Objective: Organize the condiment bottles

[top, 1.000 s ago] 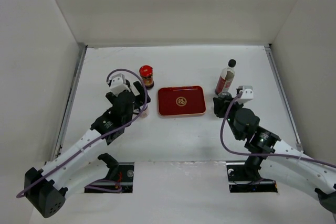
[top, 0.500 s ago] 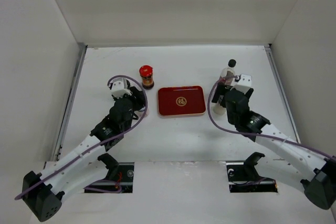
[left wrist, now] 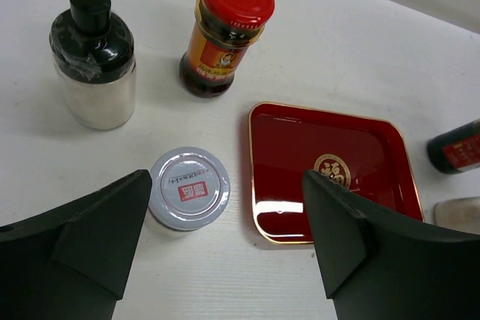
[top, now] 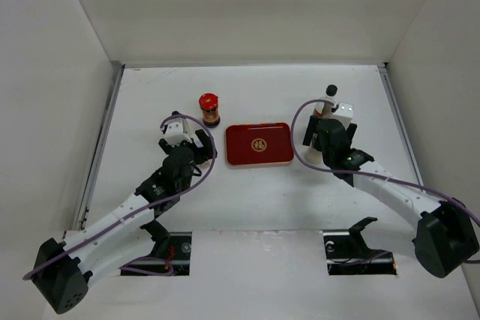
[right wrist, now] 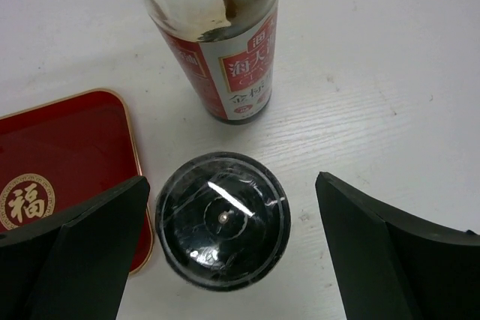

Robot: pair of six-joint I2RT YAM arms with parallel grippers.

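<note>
Gaping empty, the left gripper [left wrist: 226, 185] is poised over the silver-lidded jar [left wrist: 189, 188] — the right gripper [right wrist: 232, 181] likewise over the dark-capped shaker [right wrist: 223, 219]; the red-lidded jar [left wrist: 225, 31] is filled with sauce.

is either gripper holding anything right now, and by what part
Nothing is held. The left gripper is open over the silver-lidded jar, the right gripper open over a black-capped container.
</note>
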